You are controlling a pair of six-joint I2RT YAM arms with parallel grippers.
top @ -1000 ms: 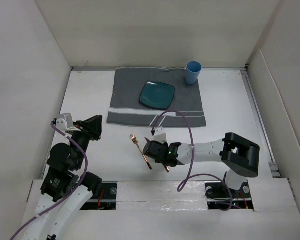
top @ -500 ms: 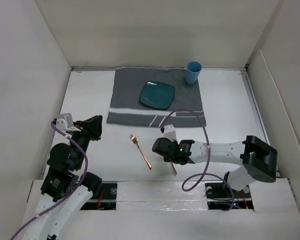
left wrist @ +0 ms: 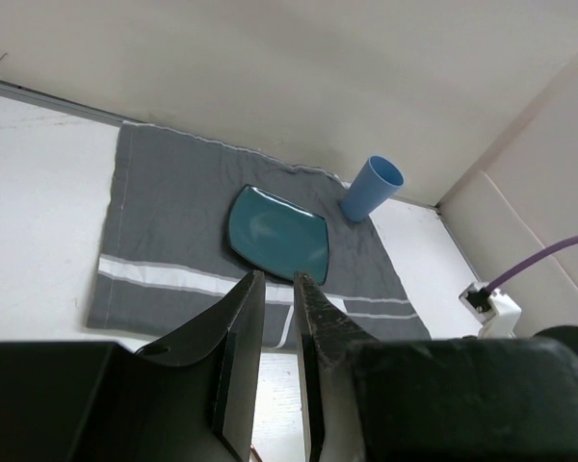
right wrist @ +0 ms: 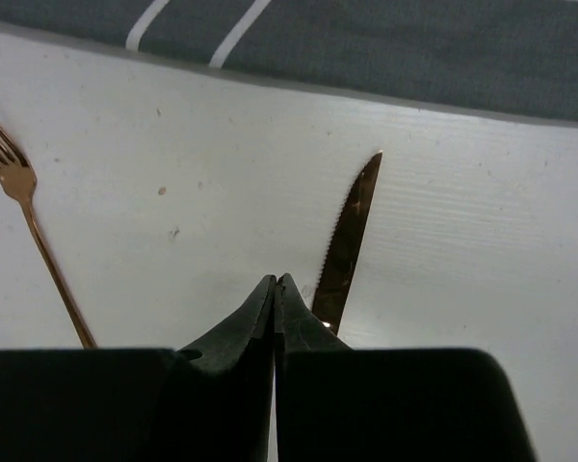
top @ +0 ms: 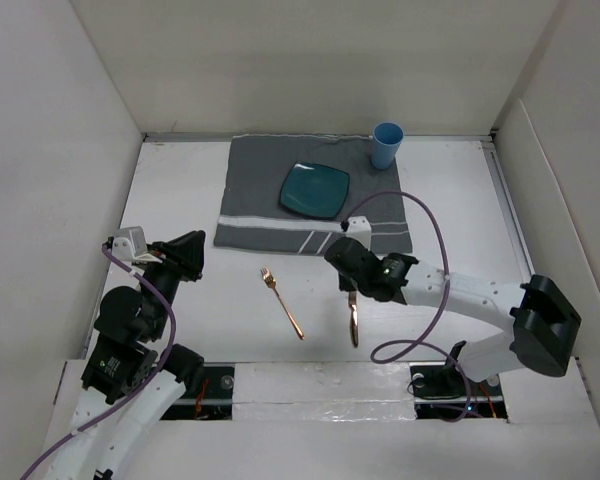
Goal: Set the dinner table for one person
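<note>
While our right gripper (right wrist: 275, 289) is hovering pinched shut and empty over the large flat white dinner table (right wrist: 173, 164), just left of the copper serrated knife (right wrist: 347, 250), we are judging it should open, straddle the knife squarely, then close gently.

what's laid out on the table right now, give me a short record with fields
placemat: grey, striped, on the white table
plate: teal, on the placemat
cup: blue, at the placemat's far right corner
fork: on the table, nearer than the placemat
knife: on the table, right of the fork
left gripper: narrow gap, empty
right gripper: shut, empty, beside the knife
</note>
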